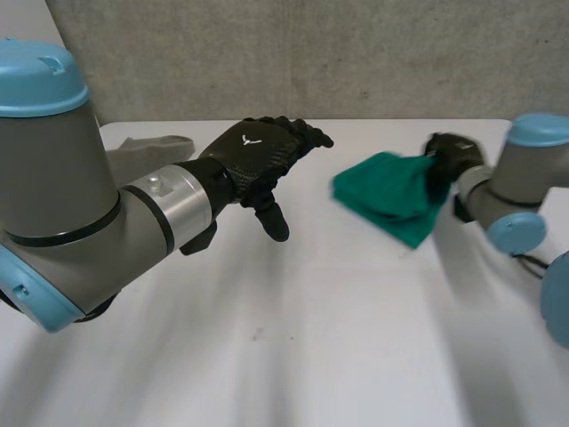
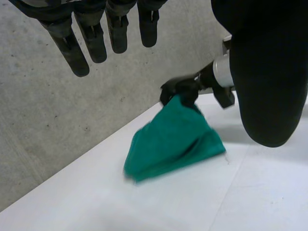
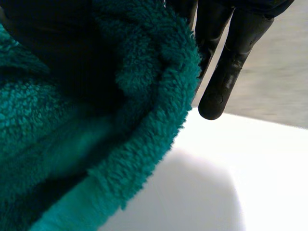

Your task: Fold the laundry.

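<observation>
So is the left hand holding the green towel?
No, the left hand is open and empty, apart from the green towel, which the right hand grips.

White tabletop (image 1: pixel 293 356): lying flat and matte, stretching from the near edge to the far edge, where it is meeting the wall. A small dark speck (image 1: pixel 256 335) is sitting on it toward the near edge. Grey concrete wall (image 1: pixel 373 53): standing upright behind the tabletop's far edge, running along it, showing small pits and mottled patches.
</observation>
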